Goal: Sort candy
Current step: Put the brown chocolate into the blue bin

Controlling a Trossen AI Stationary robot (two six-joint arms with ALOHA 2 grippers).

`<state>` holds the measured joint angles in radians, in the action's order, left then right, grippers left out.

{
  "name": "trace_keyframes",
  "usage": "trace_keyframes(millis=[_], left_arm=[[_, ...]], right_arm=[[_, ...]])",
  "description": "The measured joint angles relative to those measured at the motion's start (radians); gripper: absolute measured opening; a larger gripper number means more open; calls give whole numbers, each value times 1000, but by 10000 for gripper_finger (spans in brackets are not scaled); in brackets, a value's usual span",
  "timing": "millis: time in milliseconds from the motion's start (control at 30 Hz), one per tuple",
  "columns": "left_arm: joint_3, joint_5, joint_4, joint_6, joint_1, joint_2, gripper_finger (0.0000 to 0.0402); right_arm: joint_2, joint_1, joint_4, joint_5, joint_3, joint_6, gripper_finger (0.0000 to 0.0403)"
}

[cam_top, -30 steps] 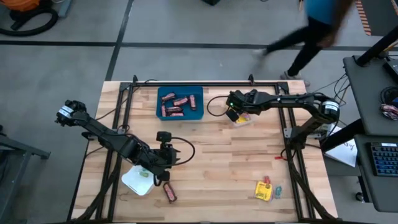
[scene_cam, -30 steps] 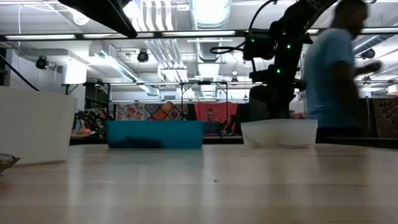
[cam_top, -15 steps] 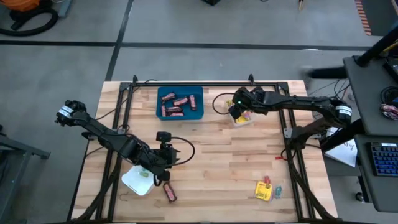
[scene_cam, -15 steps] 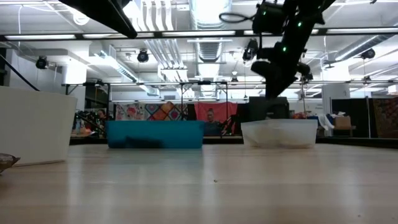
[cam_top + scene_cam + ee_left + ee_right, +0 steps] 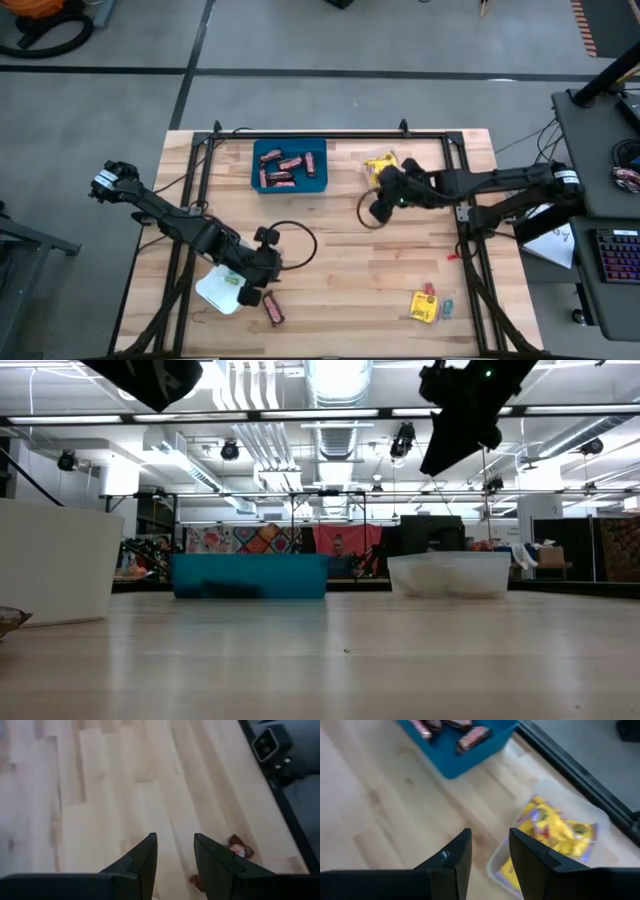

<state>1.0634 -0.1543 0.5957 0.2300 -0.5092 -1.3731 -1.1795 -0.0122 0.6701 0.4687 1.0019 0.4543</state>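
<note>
Here the left pincer (image 5: 262,278), its fingers slightly parted and holding nothing, hangs right beside a brown-red bar (image 5: 273,310) that lies slantwise toward the lower left of the frame. The right pincer (image 5: 380,208), spread and bare, sits by the tray of yellow packets (image 5: 380,166), well away from the loose candy (image 5: 428,304) at lower right.

brown-red bars (image 5: 288,167) in tray, yellow packets (image 5: 555,830)

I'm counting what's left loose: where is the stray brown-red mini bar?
In the high view, the brown-red mini bar lies on the table's near left, just right of the white tray, beside the left claw.
</note>
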Motion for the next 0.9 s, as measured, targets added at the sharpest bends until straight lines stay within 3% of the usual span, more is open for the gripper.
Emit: trace_keyframes(millis=[233, 467, 900], left_arm=[[0, 72, 3, 1, -8, -20, 113], [2, 161, 1, -14, -31, -131, 113], [3, 211, -20, -64, -57, -273, 104]], right_arm=[[-19, 122, 9, 2, 0, 52, 121], [-20, 215, 6, 3, 0, 72, 121], [-21, 245, 2, 3, 0, 91, 121]])
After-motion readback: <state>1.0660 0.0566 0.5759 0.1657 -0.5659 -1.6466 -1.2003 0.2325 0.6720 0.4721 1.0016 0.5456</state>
